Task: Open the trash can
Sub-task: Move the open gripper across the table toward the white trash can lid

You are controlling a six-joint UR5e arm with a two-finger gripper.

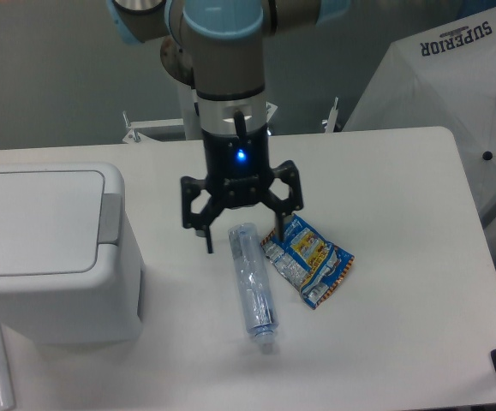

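A white bin [50,257] with a white lid and a grey strip along the lid's right edge sits on a white desk [402,197]. To the bin's right lies a clear bottle [251,282] with a pale cap, then a blue packet [307,259] with yellow and orange print. Above the bottle, a black hand [243,239] shows a glowing blue light.

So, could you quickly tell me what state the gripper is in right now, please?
Gripper: open, fingers spread wide, holding nothing; it hangs above the top end of the plastic bottle.
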